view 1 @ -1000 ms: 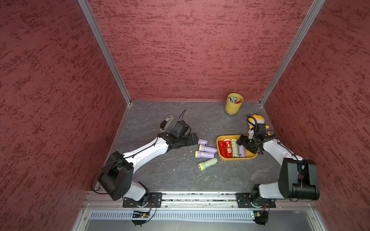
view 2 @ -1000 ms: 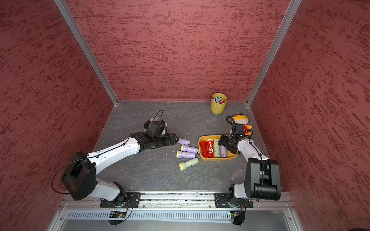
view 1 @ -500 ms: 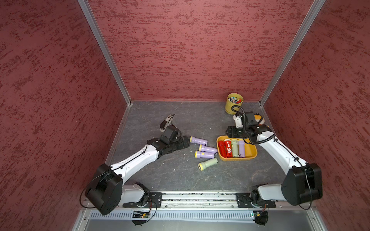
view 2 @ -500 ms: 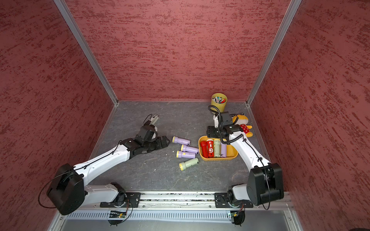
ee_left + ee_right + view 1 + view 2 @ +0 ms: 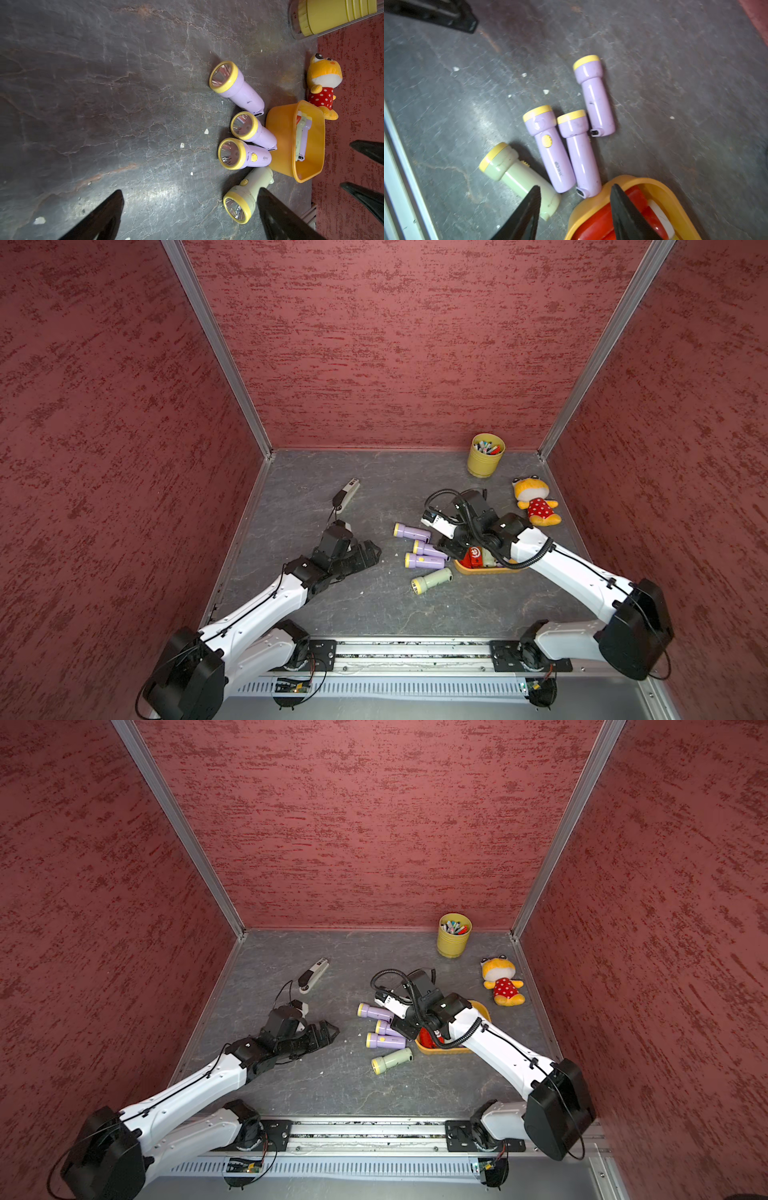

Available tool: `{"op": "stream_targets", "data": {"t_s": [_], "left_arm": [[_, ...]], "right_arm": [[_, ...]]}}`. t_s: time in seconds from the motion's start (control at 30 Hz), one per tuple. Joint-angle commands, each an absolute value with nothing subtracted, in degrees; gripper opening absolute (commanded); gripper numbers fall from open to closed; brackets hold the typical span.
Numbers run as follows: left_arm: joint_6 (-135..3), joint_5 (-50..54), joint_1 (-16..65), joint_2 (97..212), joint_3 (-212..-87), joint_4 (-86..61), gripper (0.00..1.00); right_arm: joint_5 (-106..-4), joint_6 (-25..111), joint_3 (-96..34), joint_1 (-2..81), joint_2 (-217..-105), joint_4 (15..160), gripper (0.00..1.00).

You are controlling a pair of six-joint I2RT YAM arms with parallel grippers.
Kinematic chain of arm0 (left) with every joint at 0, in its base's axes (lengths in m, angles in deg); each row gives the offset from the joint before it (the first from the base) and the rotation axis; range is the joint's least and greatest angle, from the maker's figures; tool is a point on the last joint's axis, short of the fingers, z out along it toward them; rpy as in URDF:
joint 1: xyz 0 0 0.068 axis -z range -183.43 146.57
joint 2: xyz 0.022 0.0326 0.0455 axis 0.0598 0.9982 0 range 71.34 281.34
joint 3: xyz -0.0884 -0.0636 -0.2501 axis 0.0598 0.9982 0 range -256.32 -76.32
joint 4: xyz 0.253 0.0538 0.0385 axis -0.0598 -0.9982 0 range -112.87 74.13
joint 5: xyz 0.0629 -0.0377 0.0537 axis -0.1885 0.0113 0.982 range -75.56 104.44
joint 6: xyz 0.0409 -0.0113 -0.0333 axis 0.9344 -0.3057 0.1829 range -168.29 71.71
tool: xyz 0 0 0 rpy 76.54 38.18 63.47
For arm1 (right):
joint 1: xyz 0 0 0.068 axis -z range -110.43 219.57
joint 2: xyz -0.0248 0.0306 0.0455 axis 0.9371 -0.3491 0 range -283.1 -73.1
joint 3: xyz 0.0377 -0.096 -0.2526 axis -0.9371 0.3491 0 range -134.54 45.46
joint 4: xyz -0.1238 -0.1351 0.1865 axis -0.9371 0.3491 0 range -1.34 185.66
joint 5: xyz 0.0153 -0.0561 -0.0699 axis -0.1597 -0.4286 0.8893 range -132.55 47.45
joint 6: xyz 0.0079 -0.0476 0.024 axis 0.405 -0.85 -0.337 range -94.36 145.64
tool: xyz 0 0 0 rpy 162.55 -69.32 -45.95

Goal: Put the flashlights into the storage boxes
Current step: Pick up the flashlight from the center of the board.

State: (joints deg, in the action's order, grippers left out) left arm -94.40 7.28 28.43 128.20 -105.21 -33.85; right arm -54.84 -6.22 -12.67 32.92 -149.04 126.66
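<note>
Flashlights [image 5: 243,154], four of them, lie just beside the orange tray [image 5: 278,133].

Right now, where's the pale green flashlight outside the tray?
In a top view, the pale green flashlight lies left of the orange tray, nearer the camera than the lilac flashlights.

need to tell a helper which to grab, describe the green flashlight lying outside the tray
Find the orange-yellow tray on the grey table. Beside it lie four loose flashlights in a fan; take the one nearest the base rail. Only this pale green flashlight is not lilac.
</note>
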Motion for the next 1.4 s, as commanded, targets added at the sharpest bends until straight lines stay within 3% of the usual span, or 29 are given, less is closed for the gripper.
{"op": "stream_targets", "data": {"t_s": [0.0, 0.27, 0.7, 1.37], "left_arm": [[-95.23, 8.11, 28.30, 126.84, -104.80, -32.22, 1.00], [-95.37, 8.49, 29.26, 126.11, -103.27, -31.26, 1.00], [-95.84, 8.55, 29.58, 127.07, -103.04, -30.05, 1.00], [-95.75, 9.04, 29.71, 127.31, -103.26, -29.93, 1.00]], "right_arm": [[-60.41, -22.37, -10.70, 31.14, -147.97, 126.93, 0.51], [-59.72, -32.48, -8.56, 26.89, -150.18, 128.00, 0.46], [-53.19, -34.92, -5.60, 23.17, -155.29, 126.53, 0.47], [-54.14, -38.60, -5.09, 22.75, -161.31, 124.06, 0.51]]}}
